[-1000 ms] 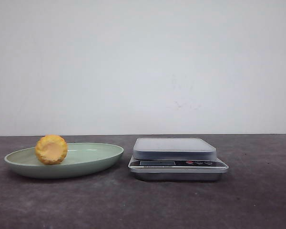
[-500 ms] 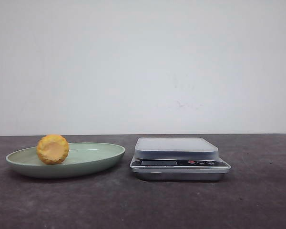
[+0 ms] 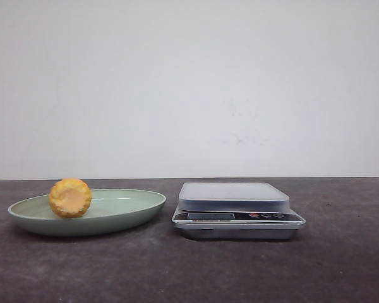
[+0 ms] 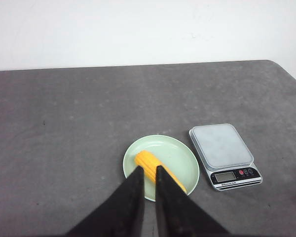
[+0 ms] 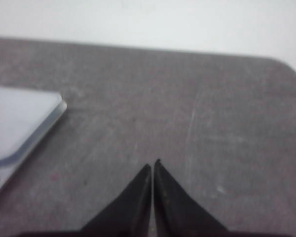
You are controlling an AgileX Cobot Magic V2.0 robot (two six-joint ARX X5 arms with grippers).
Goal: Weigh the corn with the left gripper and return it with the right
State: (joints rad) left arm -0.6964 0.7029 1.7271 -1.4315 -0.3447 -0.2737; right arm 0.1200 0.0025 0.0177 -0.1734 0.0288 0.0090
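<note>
The corn (image 3: 69,197) lies in the left part of the pale green plate (image 3: 129,207), its paler cut end facing the front camera. In the left wrist view the corn (image 4: 145,159) lies slantwise in the plate (image 4: 180,157). My left gripper (image 4: 149,169) hangs high above it, its black fingers a narrow gap apart and holding nothing. My right gripper (image 5: 151,165) is shut and empty, low over bare table to the right of the scale (image 5: 15,123). Neither gripper shows in the front view.
A silver kitchen scale (image 3: 234,197) with a grey platform stands right of the plate; it also shows in the left wrist view (image 4: 222,145). The table is dark grey, with a white wall behind. The table's right edge (image 4: 286,74) shows in the left wrist view.
The whole front view has shifted a few pixels to the right. The corn, plate and scale keep their places relative to each other.
</note>
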